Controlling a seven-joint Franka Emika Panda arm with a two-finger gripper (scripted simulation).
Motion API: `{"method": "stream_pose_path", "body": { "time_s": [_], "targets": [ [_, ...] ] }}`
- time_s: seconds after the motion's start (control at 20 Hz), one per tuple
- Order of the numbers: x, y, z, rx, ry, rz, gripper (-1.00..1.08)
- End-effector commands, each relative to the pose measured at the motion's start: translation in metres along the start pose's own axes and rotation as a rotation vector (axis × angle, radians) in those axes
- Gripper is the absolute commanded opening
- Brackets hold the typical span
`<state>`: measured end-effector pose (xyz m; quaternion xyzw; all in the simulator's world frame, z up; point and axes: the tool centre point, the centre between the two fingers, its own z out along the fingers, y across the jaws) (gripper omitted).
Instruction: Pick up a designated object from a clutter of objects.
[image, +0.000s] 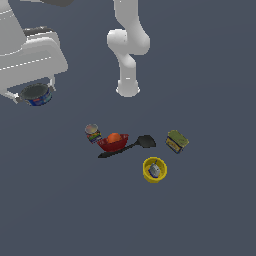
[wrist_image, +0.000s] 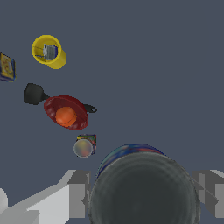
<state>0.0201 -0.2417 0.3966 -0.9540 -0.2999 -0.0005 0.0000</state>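
The gripper (wrist_image: 142, 192) is closed on the blue can (wrist_image: 142, 188), one finger (wrist_image: 78, 192) pressed to each side of it, and the can's dark grey top fills the near part of the wrist view with a sliver of blue label showing past its rim. In the exterior view the same can (image: 36, 95) hangs under the gripper (image: 35, 94) at about ten o'clock from the clutter, well apart from it and off the floor (image: 210, 210) (how high, I cannot tell). Nearest in the exterior view is the yellow cup (image: 154, 169), with a small grey item inside. At about ten o'clock from the cup lies the red bowl (image: 113, 143) holding the orange ball (image: 114, 137), and the black spatula (image: 135, 145) passes under the bowl, blade towards three o'clock. The multicoloured can (image: 92, 133) stands just beside the bowl at nine o'clock. The olive box (image: 177, 141) sits near the spatula blade at three o'clock, apart from it. Farthest back stands the arm's white base (image: 128, 87).
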Motion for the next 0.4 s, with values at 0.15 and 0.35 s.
{"method": "stream_pose_path", "body": {
  "time_s": [0.15,0.35],
  "targets": [
    [-0.0038,0.005,-0.0149,0.0,-0.001,0.0,-1.0],
    [-0.0037,0.006,-0.0161,0.0,-0.001,0.0,-1.0]
  ]
}}
